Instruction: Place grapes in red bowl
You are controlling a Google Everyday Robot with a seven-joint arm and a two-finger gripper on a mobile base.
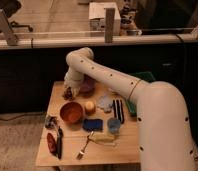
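Note:
The grapes (68, 93), a small dark bunch, are at the far left part of the wooden table (99, 154), right at the tip of my gripper (69, 90). I cannot tell whether the bunch rests on the table or hangs from the gripper. The white arm reaches in from the lower right and bends down over that spot. The red bowl (71, 112) stands upright just in front of the grapes, a short way nearer the camera, and looks empty.
A purple bowl (87, 86) sits right of the gripper. A yellow-orange fruit (90, 106), a blue sponge (92, 124), a blue-grey cup (114, 124), a fork (83, 147) and a red and black tool (54, 141) lie around the red bowl.

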